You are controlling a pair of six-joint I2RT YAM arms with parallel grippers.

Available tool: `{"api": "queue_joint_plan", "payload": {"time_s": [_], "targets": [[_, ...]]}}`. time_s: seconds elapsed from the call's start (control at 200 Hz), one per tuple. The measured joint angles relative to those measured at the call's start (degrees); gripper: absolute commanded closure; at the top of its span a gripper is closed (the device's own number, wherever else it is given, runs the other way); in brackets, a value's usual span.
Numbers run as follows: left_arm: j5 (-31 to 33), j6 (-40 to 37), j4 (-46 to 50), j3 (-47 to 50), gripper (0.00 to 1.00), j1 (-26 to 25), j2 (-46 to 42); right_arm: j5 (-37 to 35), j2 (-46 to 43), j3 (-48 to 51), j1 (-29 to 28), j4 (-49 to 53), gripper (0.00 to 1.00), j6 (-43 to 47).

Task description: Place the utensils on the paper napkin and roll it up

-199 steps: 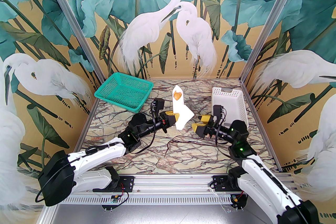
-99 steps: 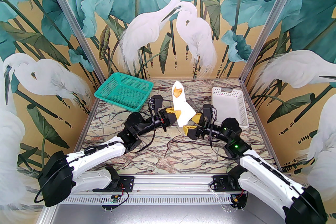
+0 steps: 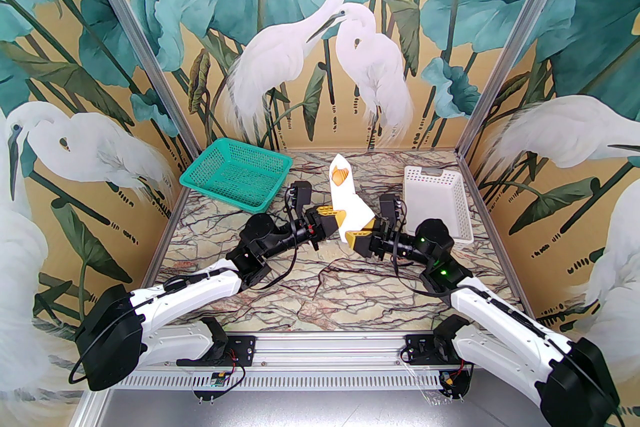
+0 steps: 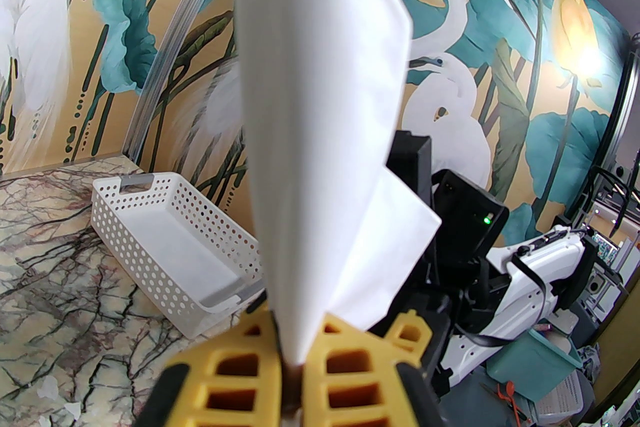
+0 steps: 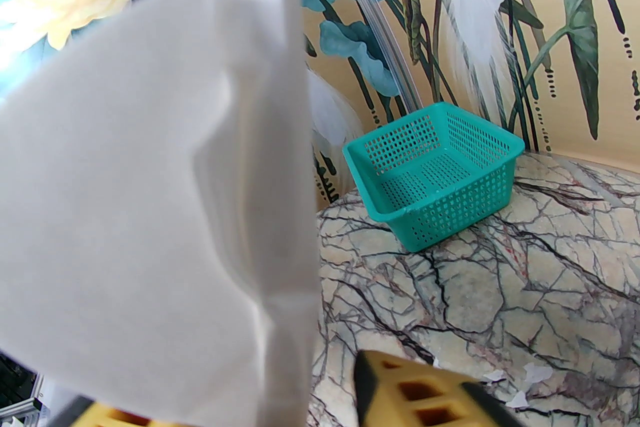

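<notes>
you are rolling: left pincer [image 4: 295,340] is gripping the napkin [image 4: 320,114] around the utensils [image 3: 339,175]; right pincer [image 3: 366,231] is standing open astride its loose flap [image 5: 125,164], next needing to pinch and wrap.

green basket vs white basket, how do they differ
The green basket is teal with square mesh holes and flared sides; the white basket has round holes and grey handle slots. The green basket sits far left on the table, the white basket far right. Both are empty perforated plastic.
</notes>
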State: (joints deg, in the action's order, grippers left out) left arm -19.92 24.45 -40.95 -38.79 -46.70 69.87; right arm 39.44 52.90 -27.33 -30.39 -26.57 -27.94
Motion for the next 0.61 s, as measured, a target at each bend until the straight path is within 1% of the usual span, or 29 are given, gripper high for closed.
{"api": "queue_joint_plan", "payload": {"time_s": [0.125, 0.13, 0.2, 0.33, 0.39, 0.455, 0.605], "targets": [[0.04, 0.24, 0.0, 0.0, 1.0, 0.0, 0.0, 0.22, -0.17, -0.02, -0.04, -0.07, 0.74, -0.26], [0.04, 0.33, 0.0, 0.0, 1.0, 0.0, 0.0, 0.2, -0.22, -0.02, -0.02, -0.04, 0.76, -0.42], [0.07, 0.52, 0.0, 0.0, 1.0, 0.0, 0.0, 0.22, -0.59, -0.02, -0.04, 0.07, 0.83, -0.48], [0.9, 1.51, -0.04, 0.0, 1.0, -0.02, 0.0, 0.15, -1.49, -0.02, -0.02, 0.74, 0.91, -0.33], [1.18, 1.86, -0.04, 0.0, 0.94, -0.07, -0.02, 0.17, -1.68, -0.02, -0.02, 1.03, 0.95, -0.31], [1.27, 2.03, -0.04, 0.0, 0.84, -0.07, -0.02, 0.17, -1.79, -0.02, -0.02, 1.22, 0.99, -0.31], [1.31, 2.71, 0.0, 0.0, 0.63, 0.37, -0.39, 0.24, -2.16, -0.02, -0.04, 1.44, 1.0, -0.33]]}}
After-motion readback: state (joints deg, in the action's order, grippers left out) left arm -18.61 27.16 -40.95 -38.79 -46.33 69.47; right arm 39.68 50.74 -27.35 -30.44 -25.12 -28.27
